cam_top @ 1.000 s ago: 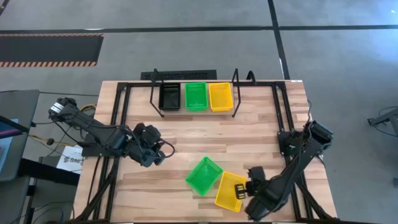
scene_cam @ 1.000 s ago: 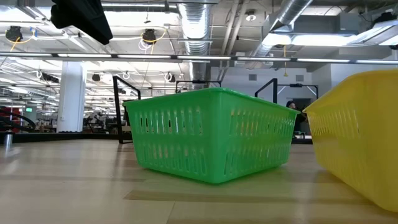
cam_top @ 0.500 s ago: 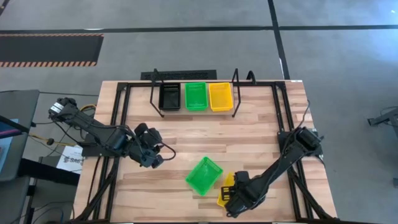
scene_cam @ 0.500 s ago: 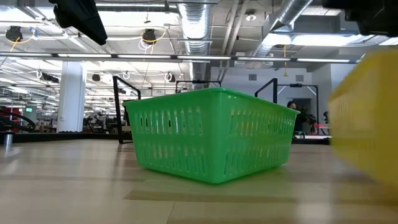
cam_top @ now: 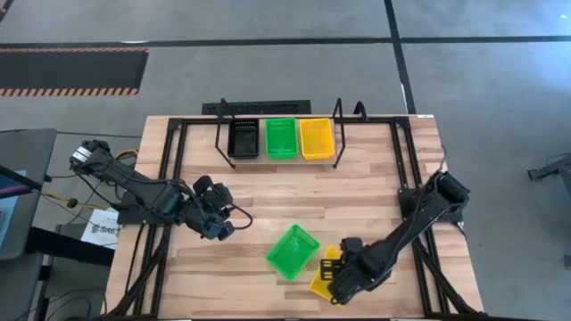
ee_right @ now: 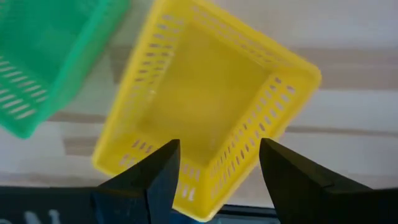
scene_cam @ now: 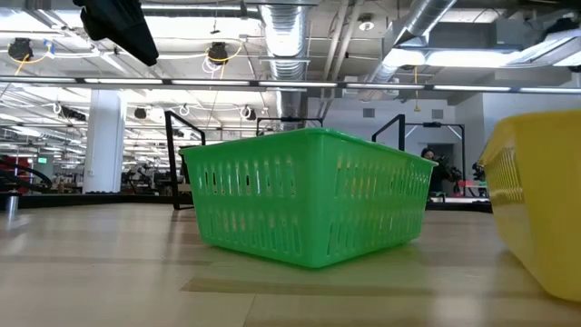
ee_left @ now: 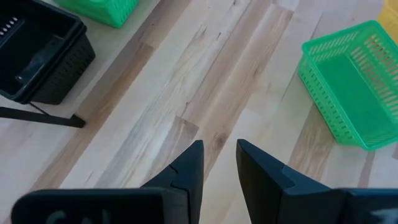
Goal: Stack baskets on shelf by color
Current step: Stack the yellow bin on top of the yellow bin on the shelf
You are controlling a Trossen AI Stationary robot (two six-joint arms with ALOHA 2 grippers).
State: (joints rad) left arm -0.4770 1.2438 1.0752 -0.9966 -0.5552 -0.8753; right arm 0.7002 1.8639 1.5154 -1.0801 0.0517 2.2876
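A loose yellow basket (cam_top: 319,283) stands on its base near the table's front edge, and a loose green basket (cam_top: 293,251) stands just left of it. My right gripper (ee_right: 217,155) hangs open over the yellow basket (ee_right: 205,93), pointing down. Its fingers stand on either side of the basket's near corner, and no touch shows. My left gripper (ee_left: 219,158) hovers over bare wood at the table's left middle (cam_top: 219,223), with a narrow gap and nothing in it. At the far edge, the shelf (cam_top: 339,116) holds black (cam_top: 243,138), green (cam_top: 281,136) and yellow (cam_top: 316,138) baskets side by side.
Bare wood lies between the shelf and the two loose baskets. The black wire uprights (cam_top: 221,120) stand at the shelf's ends. The yellow basket (scene_cam: 545,209) sits close to the table's front edge, with the green one (scene_cam: 304,195) beside it.
My right gripper has swung toward the table's left and now hangs over the yellow basket. The yellow basket has shifted on the table, a little toward the right edge as the low view shows it, and now rests still. The green basket has not moved.
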